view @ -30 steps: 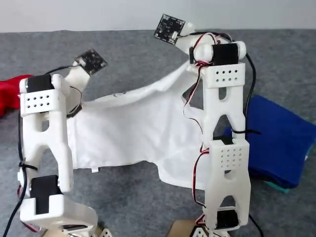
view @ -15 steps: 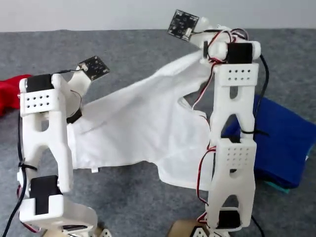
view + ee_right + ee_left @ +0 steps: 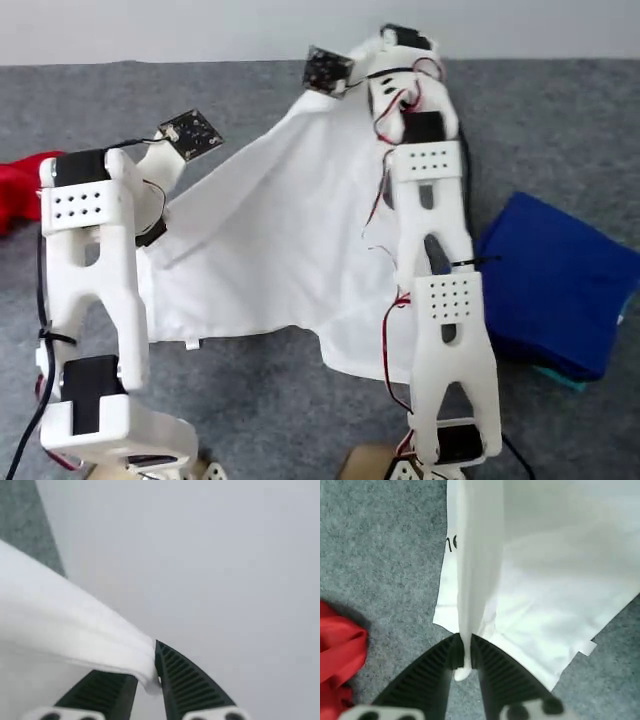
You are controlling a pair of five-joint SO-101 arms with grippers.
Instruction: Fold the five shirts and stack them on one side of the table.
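A white shirt [image 3: 280, 250] hangs stretched between both arms over the grey table [image 3: 560, 130]. My left gripper [image 3: 463, 652] is shut on a pinched fold of the white shirt [image 3: 520, 570] at the table's left. My right gripper [image 3: 148, 677] is shut on the white shirt's edge [image 3: 75, 630], lifted high at the far middle. In the high view the right arm's wrist [image 3: 400, 75] holds that raised corner. A folded blue shirt [image 3: 555, 280] lies at the right. A red shirt [image 3: 20, 190] lies crumpled at the left edge.
A teal layer [image 3: 562, 378] peeks from under the blue shirt. The red shirt [image 3: 337, 655] lies close beside my left gripper. The white wall [image 3: 225, 555] stands behind the table's far edge.
My right gripper has lifted the white shirt's corner higher and moved it toward the table's far edge. The cloth has pulled taut. The left arm has barely moved.
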